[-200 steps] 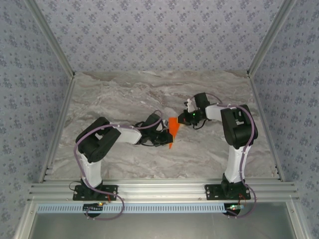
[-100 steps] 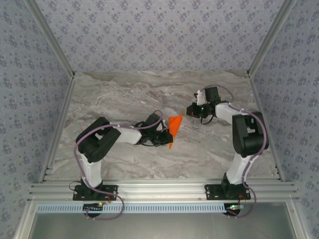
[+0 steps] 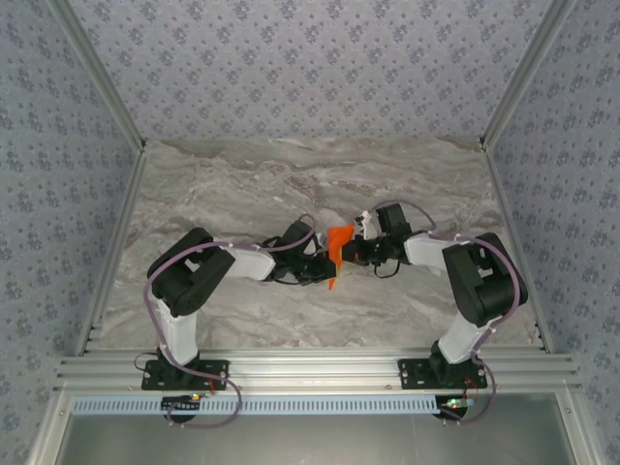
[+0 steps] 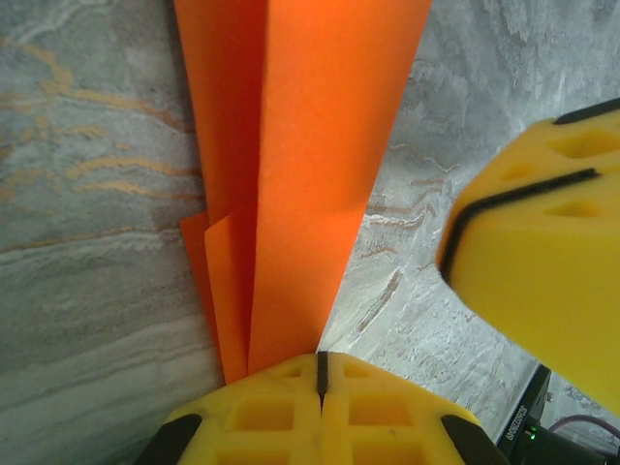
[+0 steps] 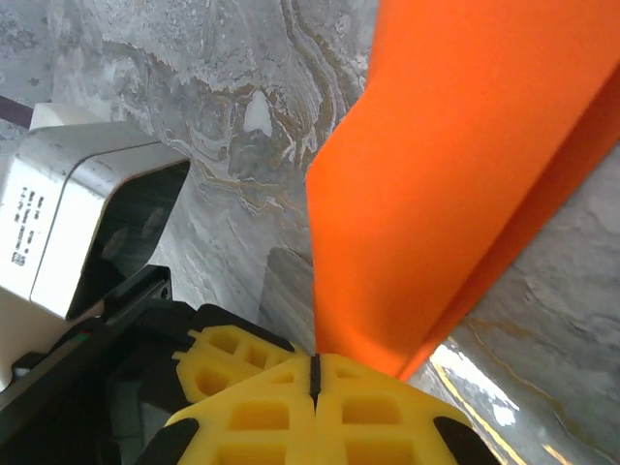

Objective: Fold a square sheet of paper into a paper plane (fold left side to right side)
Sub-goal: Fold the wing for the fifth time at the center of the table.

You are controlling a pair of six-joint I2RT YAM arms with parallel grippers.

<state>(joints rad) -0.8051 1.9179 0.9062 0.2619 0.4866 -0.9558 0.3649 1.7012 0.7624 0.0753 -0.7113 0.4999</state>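
The orange sheet of paper [image 3: 335,257] is folded into a narrow, layered, pointed shape at the middle of the table, one flap partly raised. My left gripper [image 3: 325,268] reaches it from the left. In the left wrist view its shut tips [image 4: 320,360] rest on the near end of the paper [image 4: 300,145]. My right gripper [image 3: 355,250] meets the paper from the right. Its jaws [image 5: 315,360] are shut with the tips against the raised flap [image 5: 465,174], and nothing shows between them. Each gripper's yellow fingers appear in the other's wrist view.
The grey marbled table [image 3: 242,194] has bare room all around the paper. Aluminium rails [image 3: 116,252] run along its left, right and near sides, and patterned walls stand behind. The left wrist's white housing [image 5: 77,213] sits close beside the right fingers.
The right gripper pulled back to the upper right, the paper's flap sprang up, then the gripper returned left onto the paper. The left arm stayed put.
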